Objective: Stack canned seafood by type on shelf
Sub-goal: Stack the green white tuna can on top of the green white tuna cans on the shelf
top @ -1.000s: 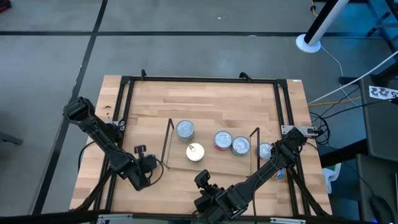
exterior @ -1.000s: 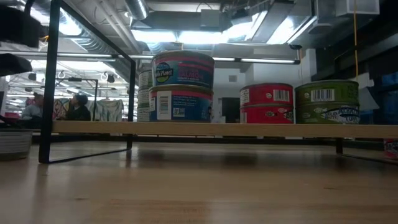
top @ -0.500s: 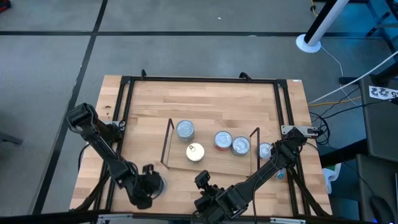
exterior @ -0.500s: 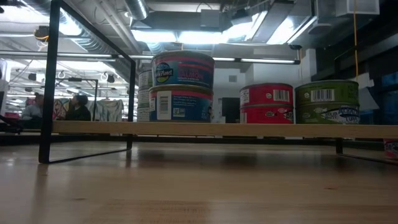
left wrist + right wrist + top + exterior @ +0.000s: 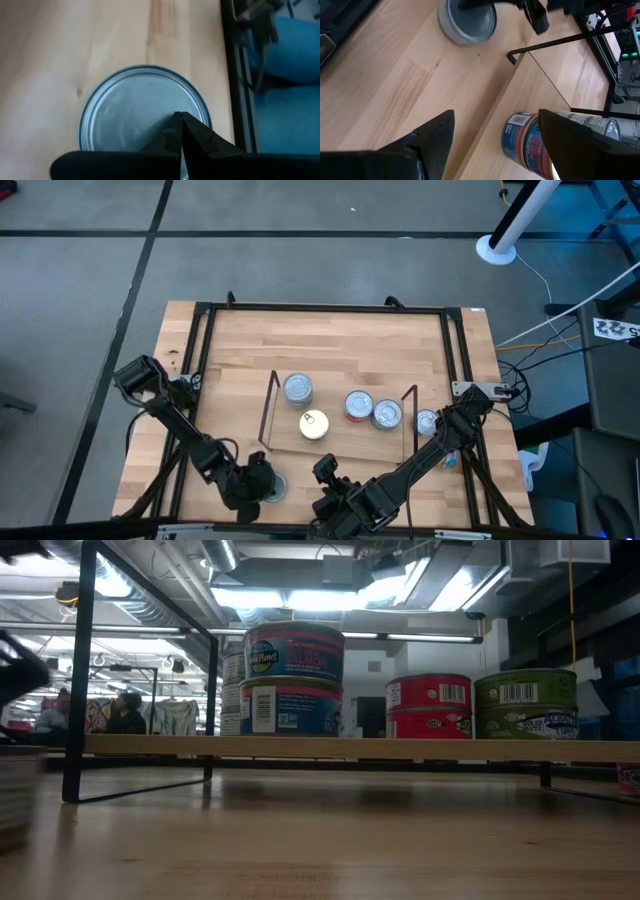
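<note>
The large light-wood tabletop (image 5: 330, 345) with its black frame rails filled the middle of the high view. On it, toward the near half, stood the low light-wood shelf board with thin black wire uprights (image 5: 340, 438) at its two short ends.

The left arm reached from about nine o'clock down toward the seven o'clock corner of the table, where the left gripper (image 5: 262, 485) hung right over a flat round silver-topped tin (image 5: 144, 116) sitting on the bare tabletop, off the shelf and just beyond its seven o'clock corner. In the left wrist view its two dark fingers met at their tips above the tin's lid, jaws together and gripping nothing. The right arm ran from three o'clock down to the near edge at six o'clock, the right gripper (image 5: 492, 135) hovering there with its jaws spread wide apart and empty.

On the shelf, the stacked white-labelled round tins with a silver top (image 5: 298, 388) stood at the eleven o'clock part of the board, with a gold-topped round tin (image 5: 314, 424) just beside them toward six o'clock. Near the three o'clock end sat the red-labelled stacked tins (image 5: 359, 405) touching or nearly touching the green-labelled stacked tins (image 5: 387, 414). One more silver-topped tin (image 5: 426, 422) lay just outside the shelf's three o'clock upright, on the tabletop
</note>
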Tool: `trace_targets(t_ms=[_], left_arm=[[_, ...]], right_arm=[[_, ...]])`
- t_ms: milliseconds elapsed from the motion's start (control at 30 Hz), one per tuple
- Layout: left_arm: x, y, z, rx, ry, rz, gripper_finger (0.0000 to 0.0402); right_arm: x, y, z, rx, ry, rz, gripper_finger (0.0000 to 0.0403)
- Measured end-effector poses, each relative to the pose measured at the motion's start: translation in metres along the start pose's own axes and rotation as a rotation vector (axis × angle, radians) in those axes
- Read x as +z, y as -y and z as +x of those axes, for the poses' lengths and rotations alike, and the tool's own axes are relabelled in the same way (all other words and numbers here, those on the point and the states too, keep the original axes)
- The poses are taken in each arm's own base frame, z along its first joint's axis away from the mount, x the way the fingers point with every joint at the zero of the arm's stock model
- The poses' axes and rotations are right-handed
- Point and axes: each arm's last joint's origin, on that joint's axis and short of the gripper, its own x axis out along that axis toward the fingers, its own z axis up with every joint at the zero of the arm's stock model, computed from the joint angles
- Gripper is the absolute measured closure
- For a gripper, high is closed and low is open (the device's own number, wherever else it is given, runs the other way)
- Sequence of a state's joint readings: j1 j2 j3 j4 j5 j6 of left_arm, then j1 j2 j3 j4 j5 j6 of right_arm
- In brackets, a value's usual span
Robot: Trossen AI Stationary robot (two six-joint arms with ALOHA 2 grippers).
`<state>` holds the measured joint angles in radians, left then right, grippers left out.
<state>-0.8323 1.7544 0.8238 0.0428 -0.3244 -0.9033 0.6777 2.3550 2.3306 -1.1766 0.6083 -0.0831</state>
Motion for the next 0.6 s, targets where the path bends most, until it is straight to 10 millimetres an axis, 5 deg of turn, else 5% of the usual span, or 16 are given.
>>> trace_targets(t_ms=[333,600], left_arm=[[0.024,-0.005,0.011,-0.007,0.092,0.069,0.0399],[0.038,0.024,0.002,-0.117,0.111,0.216,0.0399]], right_arm=[[-0.001,0.017,0.013,0.083,-0.002,0.048,0.0116],[0.005,0.028,0.021,0.156,0.069,0.120,0.0116]])
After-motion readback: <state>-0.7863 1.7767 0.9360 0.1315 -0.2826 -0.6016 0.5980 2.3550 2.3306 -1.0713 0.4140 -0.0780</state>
